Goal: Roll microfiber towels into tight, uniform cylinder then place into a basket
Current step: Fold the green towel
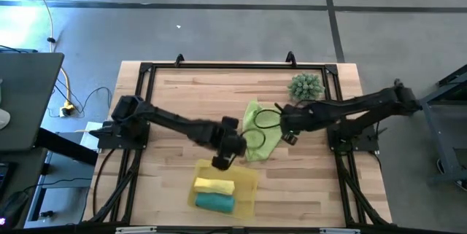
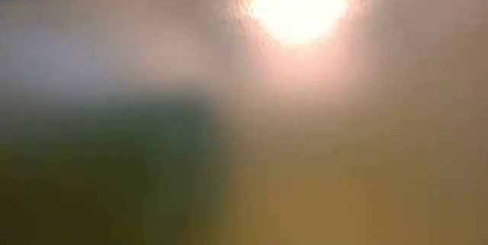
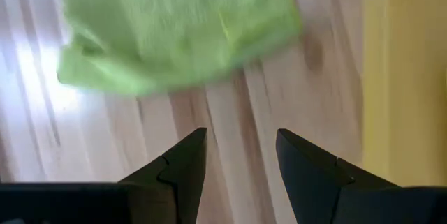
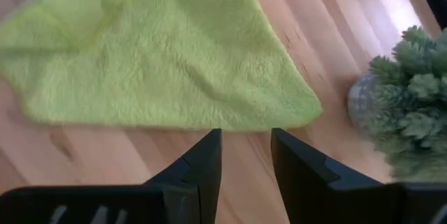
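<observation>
The lime green towel lies loosely spread on the wooden table at its middle; it also shows in the left wrist view and the right wrist view. A rolled yellow towel and a rolled teal towel lie side by side in the yellow basket near the front edge. My left gripper hovers open between the lime towel and the basket, its fingers over bare wood. My right gripper is open above the table by the towel's right edge.
A spiky green plant stands at the far right of the table, close to my right arm, and shows in the right wrist view. The basket's rim lies beside my left gripper. The low view is washed out by glare.
</observation>
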### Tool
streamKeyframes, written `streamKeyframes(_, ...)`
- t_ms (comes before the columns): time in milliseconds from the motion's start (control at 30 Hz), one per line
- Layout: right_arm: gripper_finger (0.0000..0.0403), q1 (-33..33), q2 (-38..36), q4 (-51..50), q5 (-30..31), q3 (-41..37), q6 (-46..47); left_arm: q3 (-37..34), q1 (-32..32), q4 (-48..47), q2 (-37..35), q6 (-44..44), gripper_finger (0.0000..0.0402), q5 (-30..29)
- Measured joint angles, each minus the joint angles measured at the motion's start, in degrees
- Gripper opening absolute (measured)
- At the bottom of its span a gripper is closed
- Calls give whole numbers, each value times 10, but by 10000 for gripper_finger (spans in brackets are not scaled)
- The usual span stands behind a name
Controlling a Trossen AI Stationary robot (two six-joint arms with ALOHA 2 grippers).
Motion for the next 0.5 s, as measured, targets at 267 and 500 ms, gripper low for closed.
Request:
streamKeyframes(267,117,41,-97,308,49,-228,39,-110,80,284,-20,79,161,133)
streamKeyframes(500,117,34,-94,567,46,-352,-44,-154,145,433,10,74,161,159)
